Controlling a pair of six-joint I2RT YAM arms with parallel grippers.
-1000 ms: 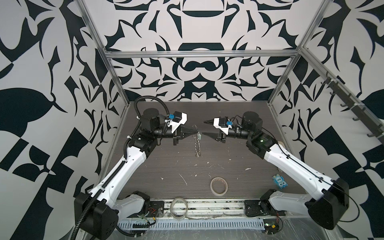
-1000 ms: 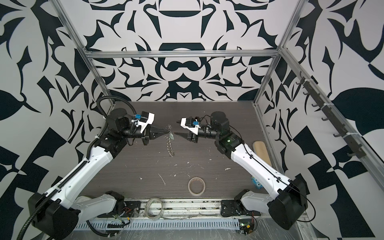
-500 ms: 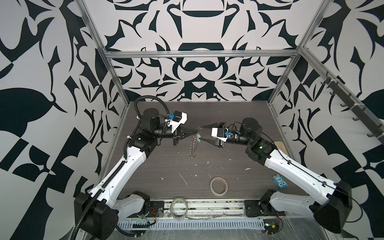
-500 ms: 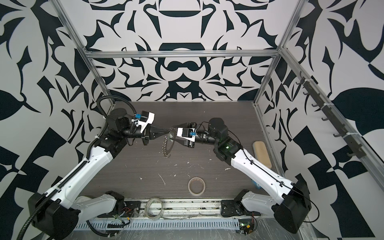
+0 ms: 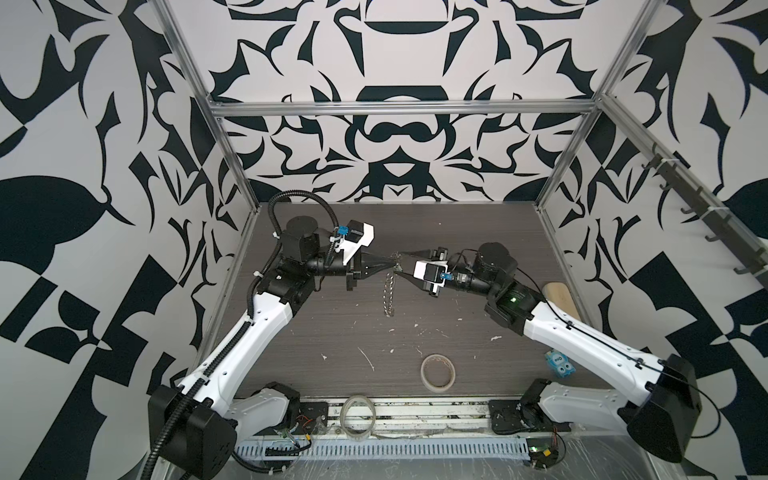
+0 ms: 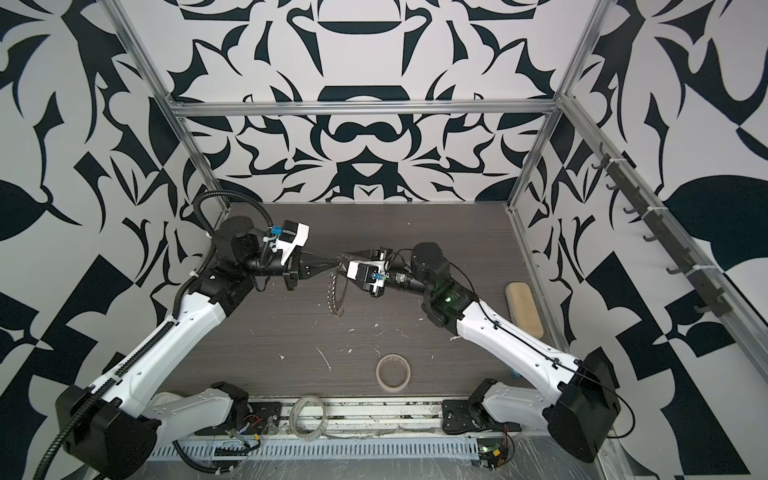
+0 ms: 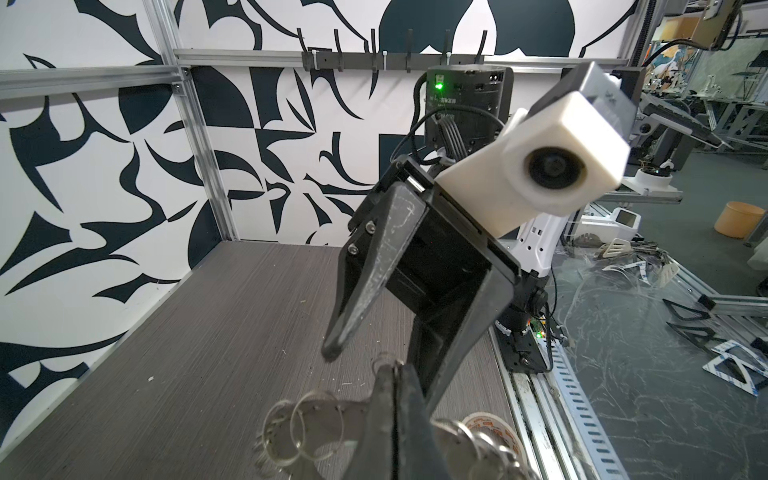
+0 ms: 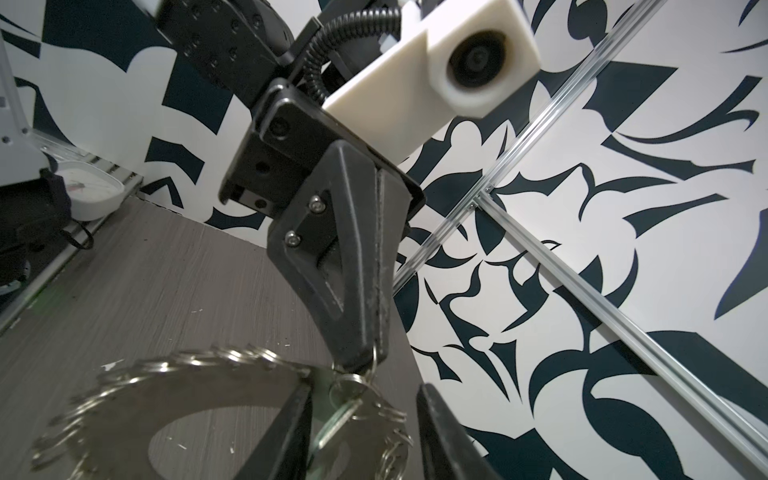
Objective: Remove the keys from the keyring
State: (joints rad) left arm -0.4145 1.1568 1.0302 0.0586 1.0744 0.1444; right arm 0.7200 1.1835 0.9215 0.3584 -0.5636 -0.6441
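Table: dark grey wood-grain top, with a metal rail along the front edge.
Beige tape roll: lies flat on the top, near the front edge.
Clear tape roll: left of the beige roll and nearer the front, resting on the rail.
White scraps: scattered left of and behind the beige roll.
Small blue block: well to the beige roll's right.
Tan oblong pad: right of the beige roll and farther back, beside the side frame.
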